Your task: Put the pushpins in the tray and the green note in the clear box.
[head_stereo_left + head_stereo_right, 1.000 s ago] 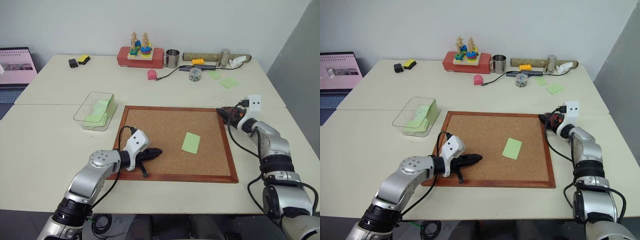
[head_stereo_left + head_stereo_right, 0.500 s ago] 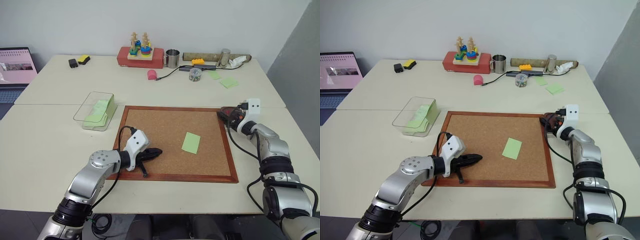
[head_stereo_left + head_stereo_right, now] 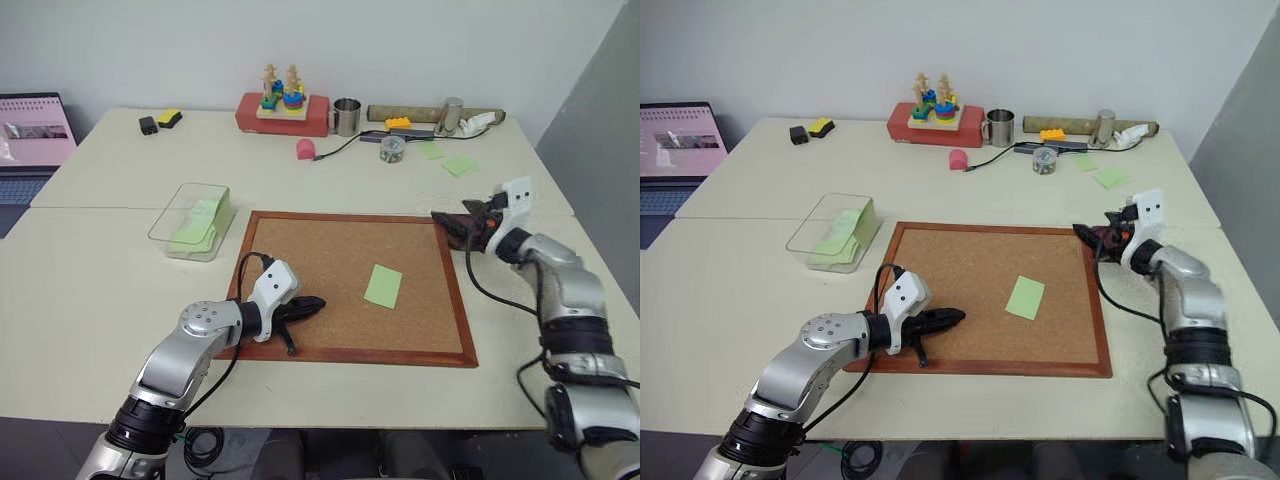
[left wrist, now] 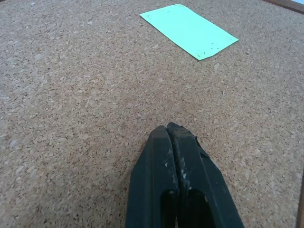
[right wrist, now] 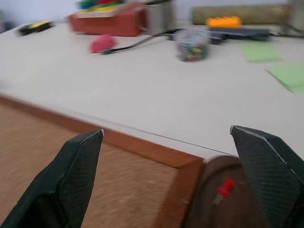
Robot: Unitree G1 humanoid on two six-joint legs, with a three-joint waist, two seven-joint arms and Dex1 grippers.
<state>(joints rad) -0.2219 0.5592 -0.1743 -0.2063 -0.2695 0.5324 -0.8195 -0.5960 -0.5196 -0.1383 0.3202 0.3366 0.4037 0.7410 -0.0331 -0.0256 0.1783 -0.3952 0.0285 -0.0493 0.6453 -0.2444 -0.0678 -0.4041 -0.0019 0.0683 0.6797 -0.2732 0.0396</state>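
The green note (image 3: 383, 286) lies flat on the corkboard, right of its middle; it also appears in the left wrist view as the same note (image 4: 189, 30). My left gripper (image 3: 315, 303) rests shut and empty on the cork near the board's front left, a short way from the note. My right gripper (image 5: 166, 132) hangs open with nothing in it over the board's far right corner. Below it sits the brown tray (image 5: 204, 209) with one red pushpin (image 5: 223, 190) in it. The clear box (image 3: 190, 220) stands left of the board and holds a pile of green notes.
The wood-framed corkboard (image 3: 300, 215) covers the table's middle. Along the far edge stand a red block with a stacking toy (image 3: 282, 110), a metal cup (image 3: 346, 116), a small jar of coloured pins (image 5: 191, 45) and loose green notes (image 3: 459, 165). A laptop (image 3: 35, 130) sits far left.
My right gripper has lifted and drawn back a little over the tray, turning its wrist, still open. The left arm and the green note have not moved.
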